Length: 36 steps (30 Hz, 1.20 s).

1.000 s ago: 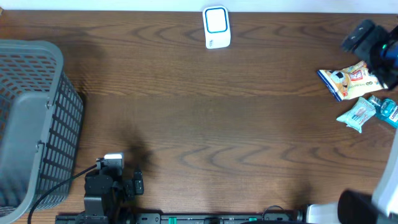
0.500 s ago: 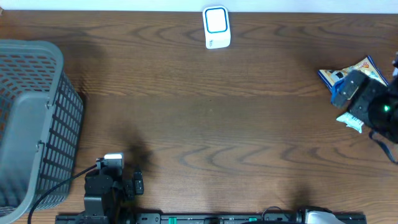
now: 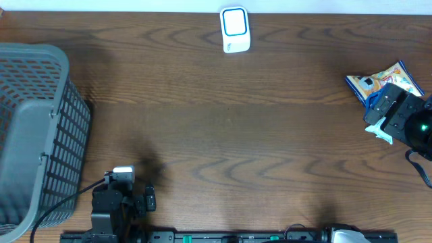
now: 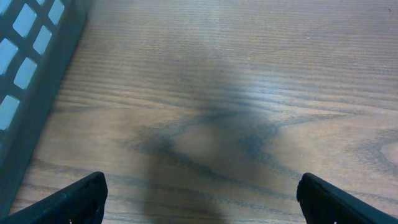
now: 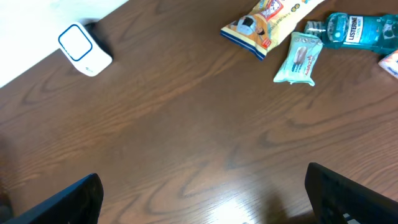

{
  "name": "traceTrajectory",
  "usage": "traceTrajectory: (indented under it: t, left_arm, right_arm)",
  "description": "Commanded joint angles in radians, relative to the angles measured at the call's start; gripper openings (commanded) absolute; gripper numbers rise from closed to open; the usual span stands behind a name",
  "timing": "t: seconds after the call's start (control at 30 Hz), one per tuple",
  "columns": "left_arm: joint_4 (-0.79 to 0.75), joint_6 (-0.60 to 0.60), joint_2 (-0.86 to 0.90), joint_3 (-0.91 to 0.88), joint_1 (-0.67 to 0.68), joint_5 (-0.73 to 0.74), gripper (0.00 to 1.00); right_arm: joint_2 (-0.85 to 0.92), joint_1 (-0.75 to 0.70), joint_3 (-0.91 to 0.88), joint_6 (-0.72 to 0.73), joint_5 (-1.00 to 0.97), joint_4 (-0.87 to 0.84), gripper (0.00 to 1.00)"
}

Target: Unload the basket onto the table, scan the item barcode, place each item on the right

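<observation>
While it hovers, the right hand (image 5: pixel 203 180) gapes wide.

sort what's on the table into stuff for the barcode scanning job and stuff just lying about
For the job: white scanner; snack bag, wipes pack and Listerine bottle as candidate items.
Lying about: grey basket, though it might collect scanned items; I cannot tell.

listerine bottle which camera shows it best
Right wrist: the listerine bottle lies in plain sight, label readable. Overhead has the right arm covering it; left wrist shows none of it.
</observation>
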State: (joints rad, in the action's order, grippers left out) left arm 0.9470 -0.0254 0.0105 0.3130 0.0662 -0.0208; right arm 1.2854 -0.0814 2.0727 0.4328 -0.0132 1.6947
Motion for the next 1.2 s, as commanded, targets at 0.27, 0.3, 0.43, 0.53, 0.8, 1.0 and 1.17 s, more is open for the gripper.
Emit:
traceTrajectory:
  t: [0.27,0.3,0.43,0.53,0.8,1.0,1.17]
  left_arm:
    - [0.04,0.005,-0.005,-0.004,-0.004,0.01,0.98]
    - [0.04,0.005,-0.005,-0.004,-0.004,0.01,0.98]
    - [0.04,0.005,-0.005,-0.004,-0.004,0.01,0.98]
    - [0.04,0.005,-0.005,-0.004,-0.004,0.01,0.98]
    - [0.04,0.005,-0.005,-0.004,-0.004,0.01,0.98]
    - [0.04,0.005,-0.005,-0.004,-0.004,0.01,0.98]
    - [0.04,0.005,-0.005,-0.004,-0.004,0.01,0.97]
  right_arm:
    - [0.002,0.01,-0.001,-0.023,-0.022,0.0,0.99]
    - [-0.005,0.01,-0.001,-0.022,-0.022,-0.003,0.99]
    - [-0.046,0.01,-0.001,-0.022,-0.021,-0.015,0.99]
    - [-0.09,0.01,-0.001,-0.018,-0.017,-0.03,0.99]
    - [-0.285,0.01,-0.042,-0.018,-0.006,-0.13,0.99]
    - [-0.488,0.01,-0.189,-0.018,0.01,-0.253,0.99]
    - [-0.658,0.009,-0.352,-0.019,0.016,-0.355,0.99]
